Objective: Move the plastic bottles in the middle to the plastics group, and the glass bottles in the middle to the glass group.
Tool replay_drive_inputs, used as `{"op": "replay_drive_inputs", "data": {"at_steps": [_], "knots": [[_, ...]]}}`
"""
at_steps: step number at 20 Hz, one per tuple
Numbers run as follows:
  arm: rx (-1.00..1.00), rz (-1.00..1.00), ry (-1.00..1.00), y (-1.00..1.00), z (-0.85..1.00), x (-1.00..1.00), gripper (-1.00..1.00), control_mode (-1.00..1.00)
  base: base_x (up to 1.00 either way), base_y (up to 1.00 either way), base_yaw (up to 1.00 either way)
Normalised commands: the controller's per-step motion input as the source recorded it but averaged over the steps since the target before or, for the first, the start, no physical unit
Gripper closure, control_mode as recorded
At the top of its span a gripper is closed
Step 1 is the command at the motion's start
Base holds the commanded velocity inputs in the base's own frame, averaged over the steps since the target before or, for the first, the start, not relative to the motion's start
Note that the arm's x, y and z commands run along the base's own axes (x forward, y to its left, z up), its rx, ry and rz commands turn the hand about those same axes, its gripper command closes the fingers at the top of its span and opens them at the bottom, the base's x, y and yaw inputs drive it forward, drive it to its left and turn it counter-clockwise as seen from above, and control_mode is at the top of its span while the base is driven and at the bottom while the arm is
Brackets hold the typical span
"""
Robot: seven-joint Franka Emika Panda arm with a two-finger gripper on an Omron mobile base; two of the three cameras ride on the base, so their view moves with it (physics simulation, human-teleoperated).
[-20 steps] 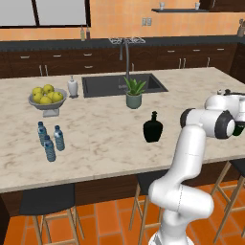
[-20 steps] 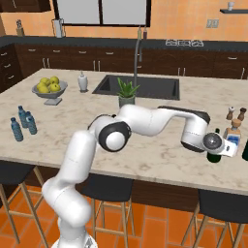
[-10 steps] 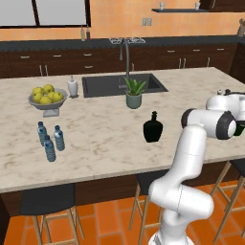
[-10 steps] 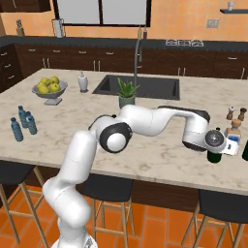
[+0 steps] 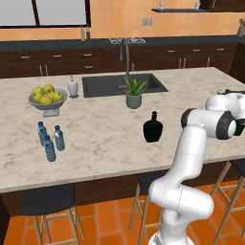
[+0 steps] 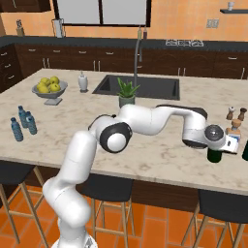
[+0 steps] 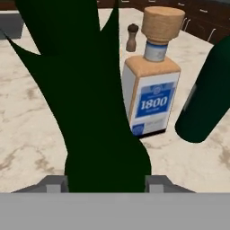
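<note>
With the dark green bottle (image 7: 96,112) between its open fingers, the pincer (image 7: 106,183) has a cork-topped bottle (image 7: 152,96) just beyond it on the table (image 7: 27,130).

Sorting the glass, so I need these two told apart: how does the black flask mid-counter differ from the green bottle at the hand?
The flask is squat and round-bodied with a short neck; the green bottle is tall and slender. The flask is black, the bottle dark green. The flask stands alone mid-counter; the bottle sits between the fingers of the hand beside a labelled bottle. Both are dark and upright.
</note>
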Motion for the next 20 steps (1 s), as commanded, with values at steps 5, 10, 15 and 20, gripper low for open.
{"op": "replay_drive_inputs", "data": {"at_steps": [5,10,15,20], "knots": [[0.0,0.0,0.0,0.0,0.0,0.0,-1.0,-1.0,0.0,0.0,0.0],[0.0,0.0,0.0,0.0,0.01,0.0,-1.0,-1.0,0.0,0.0,0.0],[-0.05,0.0,-0.02,0.03,0.14,-0.1,-1.0,-1.0,0.0,0.0,0.0],[-0.05,0.0,-0.05,0.19,0.37,-0.3,-1.0,-1.0,0.0,0.0,0.0]]}}
